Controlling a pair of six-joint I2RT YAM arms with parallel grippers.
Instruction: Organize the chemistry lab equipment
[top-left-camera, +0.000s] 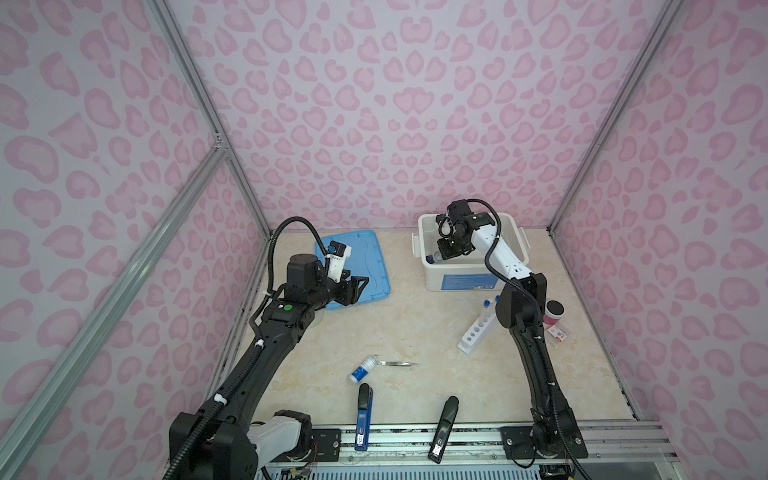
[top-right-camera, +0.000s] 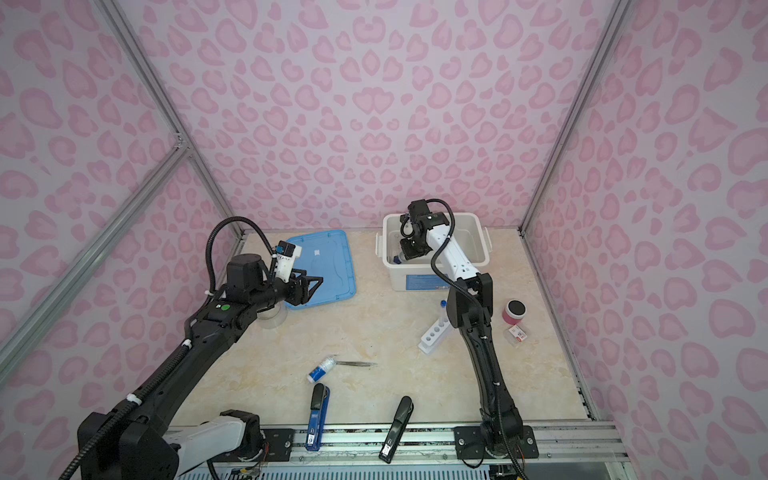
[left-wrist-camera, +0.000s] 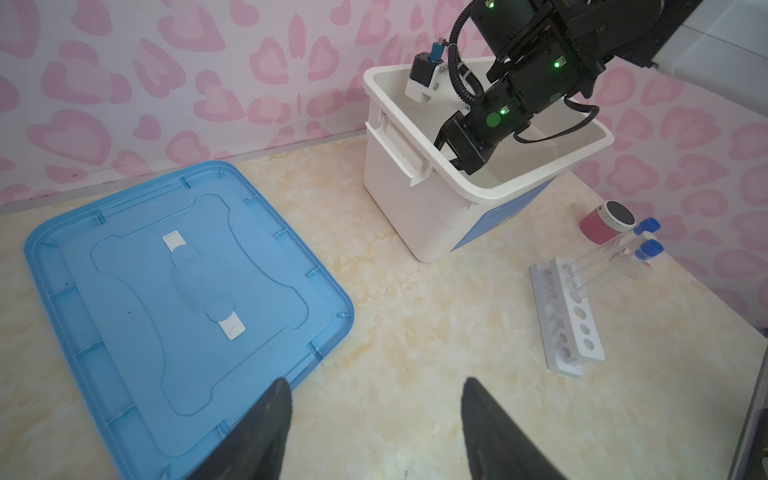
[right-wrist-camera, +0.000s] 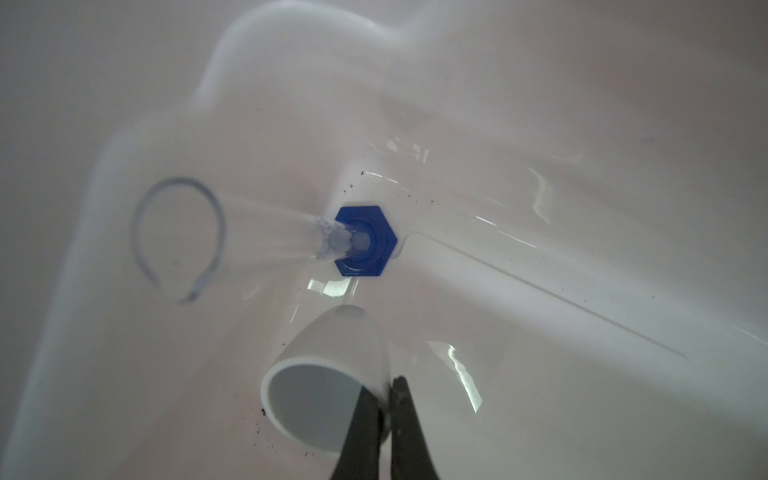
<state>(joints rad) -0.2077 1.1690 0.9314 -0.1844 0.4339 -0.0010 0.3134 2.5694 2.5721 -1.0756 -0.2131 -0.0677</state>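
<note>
Far-right corner, both top views: white bin (top-left-camera: 432, 274), lid off; right gripper (top-left-camera: 444, 253) lowered inside it.
Loose stock, both top views: white holed rack (top-left-camera: 473, 336) carrying capped test tubes (top-left-camera: 489, 306), beside the right arm; white-and-blue bottle (top-left-camera: 362, 369) lying mid-table; metal tweezers (top-left-camera: 400, 364) just beside its cap end. None of these is in the bin.
Left side, both top views: left gripper (top-left-camera: 363, 286) hangs over the near edge of the blue lid (top-left-camera: 370, 257).
Left wrist view: fingers spread, nothing between them; lid flat on the table, apart from the bin.
Right wrist view, held item: tiny white cup (right-wrist-camera: 328, 370), wall pinched by the closed fingers, one inside the mouth and one outside. It sits low in the bin, but whether its foot touches the floor cannot be made out.
Right wrist view, neighbour: blue-based clear cylinder (right-wrist-camera: 361, 241), base on the bin floor by a corner, near the cup.
Step, judged: setting the cup down in the bin.
Hazard one: a thin-wall pinch gives little hold, so the cup may pivot or slip.
Hazard two: released while tilted, the cup may roll into the cylinder and topple it.
Hazard three: on lifting out, the inner finger may drag the cup along.
</note>
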